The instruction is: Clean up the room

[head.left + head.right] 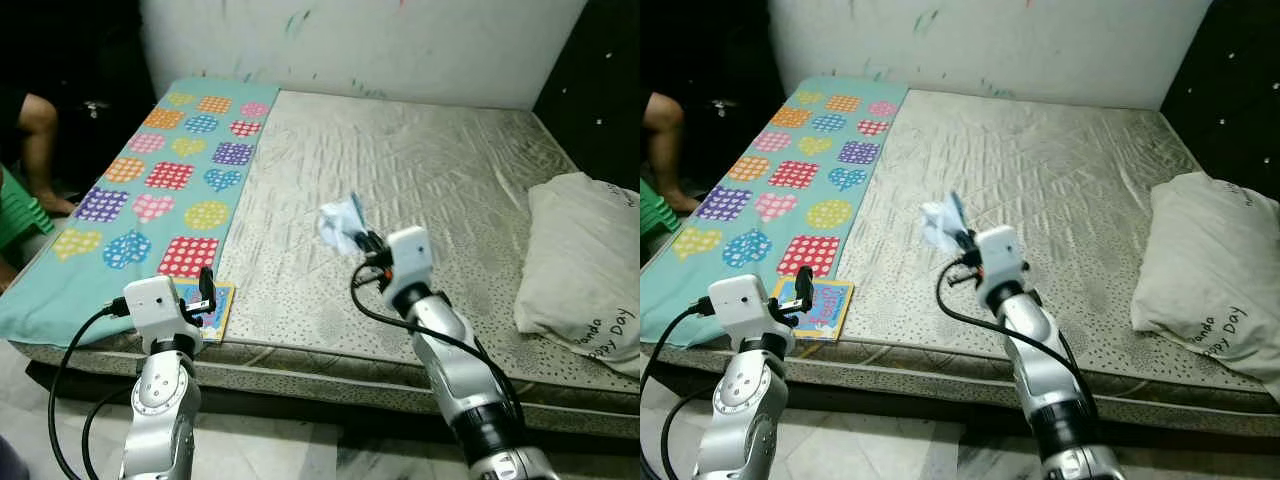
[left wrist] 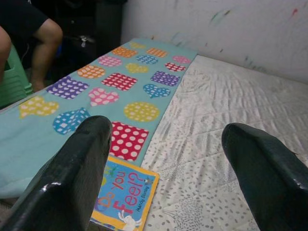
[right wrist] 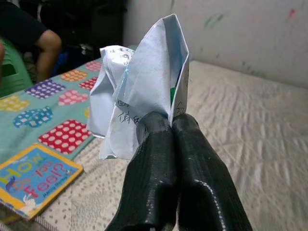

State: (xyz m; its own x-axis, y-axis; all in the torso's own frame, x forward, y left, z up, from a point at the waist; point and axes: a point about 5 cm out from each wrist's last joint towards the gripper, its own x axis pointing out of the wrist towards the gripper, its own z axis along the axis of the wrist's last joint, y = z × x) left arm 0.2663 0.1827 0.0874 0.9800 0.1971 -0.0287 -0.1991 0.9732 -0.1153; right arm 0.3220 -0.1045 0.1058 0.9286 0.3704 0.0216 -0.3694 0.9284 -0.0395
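Note:
My right gripper (image 1: 366, 243) is shut on a crumpled piece of white paper (image 1: 340, 223), held up above the middle of the mattress (image 1: 430, 170); the paper (image 3: 139, 86) stands out of the fingertips (image 3: 166, 125) in the right wrist view. My left gripper (image 1: 208, 290) is open, over the near left edge of the bed, just above a small picture book (image 1: 212, 308) that lies flat there. The book (image 2: 126, 199) lies below and between the open fingers (image 2: 79, 168) in the left wrist view.
A teal blanket with coloured dotted shapes (image 1: 150, 190) covers the bed's left strip. A white pillow (image 1: 585, 265) lies at the right edge. A person's leg (image 1: 40, 150) and a green seat (image 1: 15, 210) are at the far left. A wall (image 1: 350, 40) backs the bed.

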